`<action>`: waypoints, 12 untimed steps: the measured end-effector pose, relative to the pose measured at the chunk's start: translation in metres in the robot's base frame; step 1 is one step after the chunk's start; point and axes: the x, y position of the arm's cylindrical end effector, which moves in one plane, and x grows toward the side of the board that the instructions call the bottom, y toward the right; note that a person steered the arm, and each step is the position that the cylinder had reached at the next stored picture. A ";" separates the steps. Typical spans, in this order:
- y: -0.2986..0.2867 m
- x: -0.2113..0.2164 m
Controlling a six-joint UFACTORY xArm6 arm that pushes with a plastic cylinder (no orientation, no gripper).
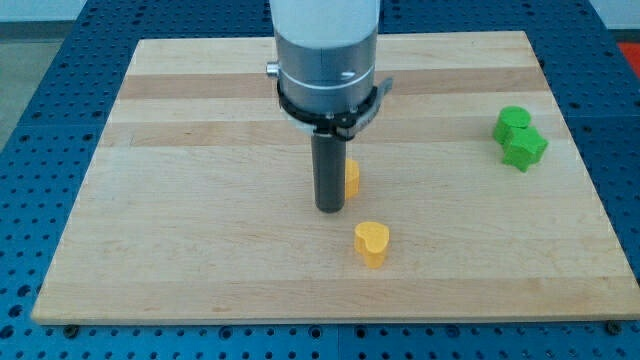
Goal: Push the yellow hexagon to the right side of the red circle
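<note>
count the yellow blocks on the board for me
2. One yellow block sits mid-board, partly hidden behind my tip, on its right. A yellow heart-shaped block lies just below it, toward the view's bottom. The arm could hide more.

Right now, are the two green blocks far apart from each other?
No, the two green blocks sit pressed together near the view's right edge of the wooden board.

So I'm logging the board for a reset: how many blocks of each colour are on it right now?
Yellow: 2, the yellow heart block and a yellow block partly hidden behind my tip.
Green: 2, a green round block and a green star block.
Total: 4.
</note>
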 end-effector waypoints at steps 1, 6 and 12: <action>0.017 -0.015; 0.069 -0.143; 0.037 -0.163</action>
